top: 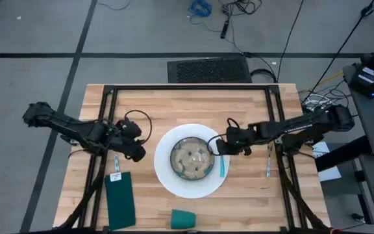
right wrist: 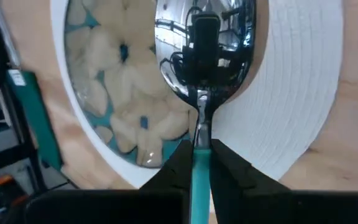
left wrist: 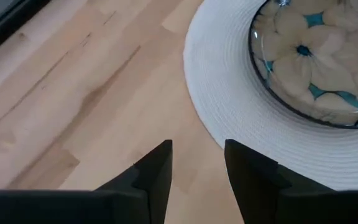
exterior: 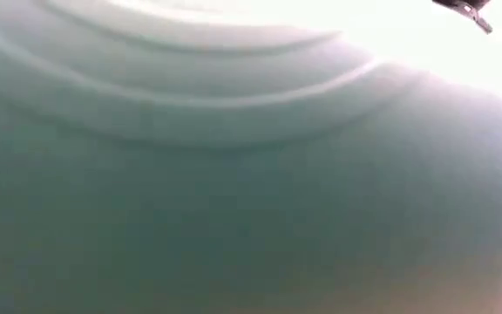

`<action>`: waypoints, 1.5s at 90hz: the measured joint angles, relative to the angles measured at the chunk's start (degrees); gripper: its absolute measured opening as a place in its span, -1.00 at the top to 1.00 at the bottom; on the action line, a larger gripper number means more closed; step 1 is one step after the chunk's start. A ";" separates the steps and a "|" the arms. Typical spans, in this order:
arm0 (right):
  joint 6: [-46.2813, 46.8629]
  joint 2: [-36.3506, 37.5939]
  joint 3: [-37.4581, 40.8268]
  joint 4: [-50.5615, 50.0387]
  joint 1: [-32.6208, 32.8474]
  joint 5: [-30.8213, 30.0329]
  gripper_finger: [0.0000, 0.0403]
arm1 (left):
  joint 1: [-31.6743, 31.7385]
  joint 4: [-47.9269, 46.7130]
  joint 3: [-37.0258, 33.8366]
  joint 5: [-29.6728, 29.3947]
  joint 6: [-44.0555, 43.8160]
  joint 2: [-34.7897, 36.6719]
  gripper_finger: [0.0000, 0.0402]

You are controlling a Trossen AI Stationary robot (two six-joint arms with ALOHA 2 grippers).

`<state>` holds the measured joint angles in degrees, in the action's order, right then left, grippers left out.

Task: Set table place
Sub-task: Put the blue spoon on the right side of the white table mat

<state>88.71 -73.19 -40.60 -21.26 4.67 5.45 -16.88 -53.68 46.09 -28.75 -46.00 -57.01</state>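
Table (top: 252, 110): your light wood-strip top with black tube frame fills the middle and lower part of the high view; everything listed below sits on it.
Placemat (top: 167, 179): round, white, ribbed; centre of the high view.
Bowl (top: 192, 158): flower-patterned, cream on teal; you see it in the middle of the placemat.
Right gripper (top: 221, 147): over the bowl's right rim in the high view. Fingers clenched on the spoon's handle, as your right wrist view shows.
Spoon (right wrist: 205, 56): shiny bowl, teal handle; held above the patterned bowl's edge, upper centre of the right wrist view.
Left gripper (top: 137, 153): just left of the placemat in the high view. Fingers (left wrist: 157, 171) parted with bare wood between them, grasping nothing.
Napkin (top: 121, 198): dark green, folded; lower left of the high view.
Utensil, left (top: 116, 168): teal-handled, just above the napkin; you cannot tell its kind.
Cup (top: 182, 218): green, on its side at the lower edge of the high view.
Utensil, right (top: 268, 162): teal-handled, right of the placemat.
Low view: blocked by a pale green-grey surface close to the lens.
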 joint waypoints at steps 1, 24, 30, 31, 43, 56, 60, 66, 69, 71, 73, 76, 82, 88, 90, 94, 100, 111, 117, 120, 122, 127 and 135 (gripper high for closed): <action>0.00 -0.01 0.00 0.02 0.07 -0.01 0.94 | 0.00 0.13 0.00 0.00 0.00 0.00 0.33; -4.91 -0.08 0.00 6.45 0.31 0.13 0.94 | -0.01 3.45 0.00 0.02 0.33 0.00 0.33; -5.39 -0.09 0.00 6.32 0.12 -0.96 0.94 | -0.02 4.40 -0.02 0.02 0.33 0.00 0.33; -5.40 -0.09 0.00 6.19 0.08 -1.05 0.94 | -0.01 4.48 -0.01 0.02 0.33 0.00 0.33; -6.43 -0.09 0.00 5.70 -0.13 -1.07 0.94 | 0.00 5.03 -0.02 0.21 0.28 0.00 0.33; -6.49 -0.44 0.00 5.70 -0.11 -1.05 0.94 | -0.01 5.36 0.00 0.33 0.27 0.00 0.33; -6.68 -0.87 0.00 6.00 -0.11 -0.90 0.94 | -0.01 5.36 0.00 0.33 0.27 0.00 0.33; -7.60 -1.83 0.02 9.45 -0.11 -0.35 0.94 | -0.01 5.34 -0.01 0.39 0.26 0.00 0.33; -8.58 -2.28 0.02 12.26 -0.11 0.23 0.94 | -0.02 5.34 -0.02 0.39 0.26 0.00 0.33; -9.31 -2.75 0.02 14.09 -0.11 0.53 0.94 | -0.01 5.34 -0.01 0.39 0.26 0.00 0.33; -9.77 -3.25 0.00 15.82 -0.14 0.50 0.94 | -0.01 5.31 -0.01 0.39 0.26 0.00 0.33; -10.24 -4.19 -0.05 18.31 -0.22 0.45 0.94 | -0.01 5.32 0.00 0.39 0.26 0.00 0.33; -10.54 -6.65 -0.07 20.84 -0.69 0.38 0.94 | 0.00 5.36 0.00 0.39 0.28 0.00 0.33; -10.58 -9.30 -0.04 21.37 -1.56 -0.12 0.94 | -0.02 5.66 0.00 0.37 0.28 0.00 0.33; -10.65 -10.21 -0.04 21.56 -1.84 -0.30 0.94 | -0.01 5.77 0.00 0.35 0.26 0.00 0.33; -11.14 -11.92 0.00 22.31 -2.53 -0.40 0.94 | 0.00 6.13 0.00 0.35 0.26 0.00 0.33; -12.31 -13.93 0.00 24.87 -3.66 0.59 0.94 | -0.01 6.63 -0.01 0.35 0.25 0.00 0.33; -12.86 -15.70 0.00 26.92 -5.46 0.66 0.93 | -0.01 6.82 0.00 1.16 -0.03 0.01 0.33; -12.40 -15.87 0.00 26.08 -6.42 0.58 0.91 | 0.00 6.82 0.00 1.70 -0.05 0.00 0.33; -12.17 -15.85 0.00 25.83 -6.74 0.57 0.88 | 0.00 6.75 0.00 2.06 -0.07 0.00 0.33; -12.06 -15.85 0.00 25.77 -6.98 0.55 0.85 | 0.00 6.78 0.00 2.24 -0.09 0.00 0.33; -12.00 -15.85 0.00 25.34 -7.32 0.58 0.76 | 0.00 6.77 0.00 2.72 -0.10 0.00 0.33; -11.85 -15.85 0.00 25.33 -7.39 0.91 0.55 | -0.02 6.75 0.00 3.05 -0.09 0.00 0.33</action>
<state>76.86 -89.03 -40.60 4.07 -2.72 6.37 -16.90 -46.93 46.09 -25.70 -46.09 -57.01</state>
